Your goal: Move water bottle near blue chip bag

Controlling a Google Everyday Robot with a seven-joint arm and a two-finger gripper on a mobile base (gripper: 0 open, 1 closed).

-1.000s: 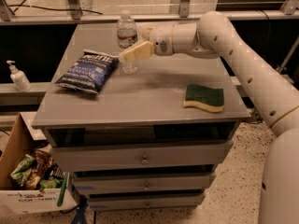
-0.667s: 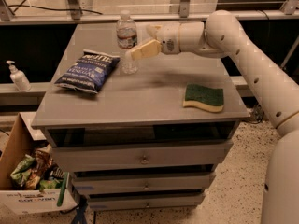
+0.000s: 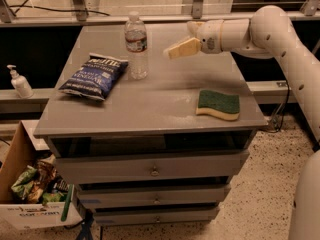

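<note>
Water bottle [image 3: 136, 46] is standing upright on the far left part of the grey cabinet top [image 3: 150, 106], its white cap on and nothing gripping it.

At the far left of the scene, off the cabinet, a white pump-top dispenser [image 3: 20, 82] is sitting on a low ledge. Below it, on the floor, a cardboard box [image 3: 15, 156] is holding green and brown snack packets [image 3: 32, 181]. On the cabinet's left side the blue chip bag [image 3: 94, 76] is lying flat, tilted, with its white lettering facing up. The bottle is standing just beside the bag's far right corner, close to it though it is not clear whether they are touching.

To the right of the bottle, apart from it and above the far middle of the top, the gripper [image 3: 180, 40] is hovering. It is pointing left toward the bottle with its tan fingers [image 3: 184, 48] spread and nothing between them. Nearer and further right, a green sponge [image 3: 218, 104] with a yellow underside is lying flat by the cabinet's right edge. The white arm [image 3: 270, 29] is reaching in from the right side of the scene.
</note>
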